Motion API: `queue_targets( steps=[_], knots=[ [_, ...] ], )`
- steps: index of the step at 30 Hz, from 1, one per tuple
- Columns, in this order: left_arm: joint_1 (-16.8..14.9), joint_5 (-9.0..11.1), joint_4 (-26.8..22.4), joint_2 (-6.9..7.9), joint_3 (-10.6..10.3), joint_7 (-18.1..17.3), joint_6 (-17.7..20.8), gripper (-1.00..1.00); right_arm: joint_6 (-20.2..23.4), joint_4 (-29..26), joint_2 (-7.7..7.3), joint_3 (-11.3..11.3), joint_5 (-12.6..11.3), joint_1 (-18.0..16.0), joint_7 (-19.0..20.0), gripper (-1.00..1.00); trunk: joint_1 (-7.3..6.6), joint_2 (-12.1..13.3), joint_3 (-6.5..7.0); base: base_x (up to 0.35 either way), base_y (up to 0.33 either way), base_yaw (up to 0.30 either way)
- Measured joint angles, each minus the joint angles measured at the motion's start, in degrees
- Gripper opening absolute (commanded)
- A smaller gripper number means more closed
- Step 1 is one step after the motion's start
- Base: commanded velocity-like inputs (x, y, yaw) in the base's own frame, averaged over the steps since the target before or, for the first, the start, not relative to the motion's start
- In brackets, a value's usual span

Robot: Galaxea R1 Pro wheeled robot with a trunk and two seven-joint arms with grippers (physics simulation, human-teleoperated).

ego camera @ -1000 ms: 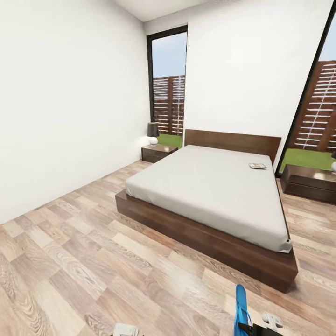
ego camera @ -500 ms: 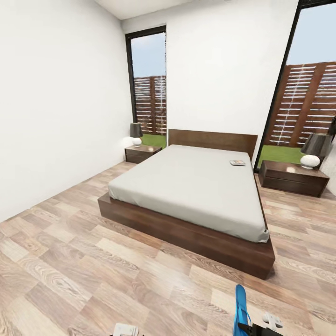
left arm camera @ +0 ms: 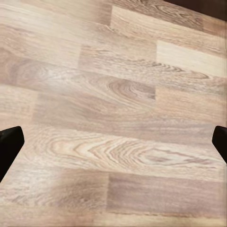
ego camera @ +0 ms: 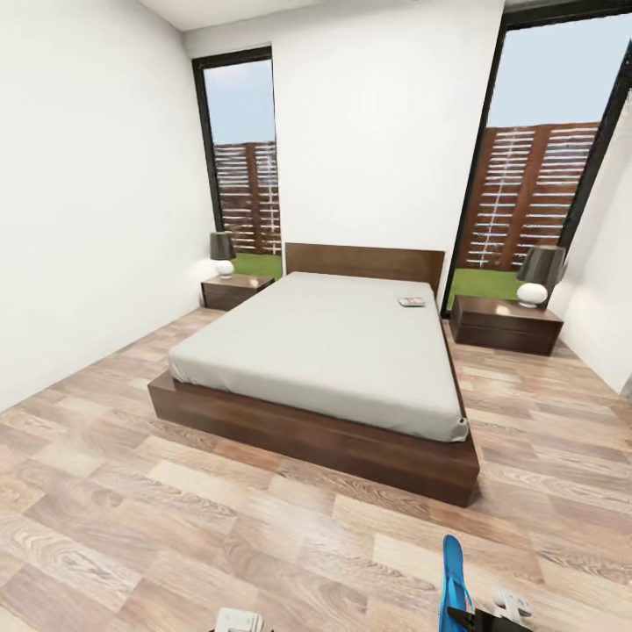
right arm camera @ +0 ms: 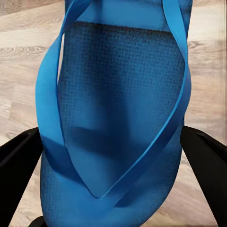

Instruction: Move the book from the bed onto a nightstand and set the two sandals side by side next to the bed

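right gripper (right arm camera: 113, 156) clamped on a blue sandal (right arm camera: 113, 104) — sole held between both fingers; left gripper (left arm camera: 113, 142) spread wide over bare floor (left arm camera: 118, 94), holding nothing; the book (ego camera: 412, 301) lies on the bed (ego camera: 325, 351) near the headboard, close to the right-hand nightstand (ego camera: 506, 323); advice — carry the sandal low and level to the bedside, set it flat with room beside it for its pair; no lettering legible on book or sandal.

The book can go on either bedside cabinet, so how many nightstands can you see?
2. One nightstand stands left of the bed by the left window; the other nightstand stands right of the bed. Each carries a lamp.
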Motion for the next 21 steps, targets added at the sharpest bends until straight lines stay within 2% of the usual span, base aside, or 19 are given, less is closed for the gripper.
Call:
queue_targets(
  steps=[21],
  knots=[
    [0.07,-0.09,0.00,-0.64,-0.07,0.00,0.00,1.00,-0.01,-0.01,0.00,-0.06,-0.01,0.00,-0.02,-1.00,0.00,0.00,0.00,0.000,0.000,-0.244]
  ],
)
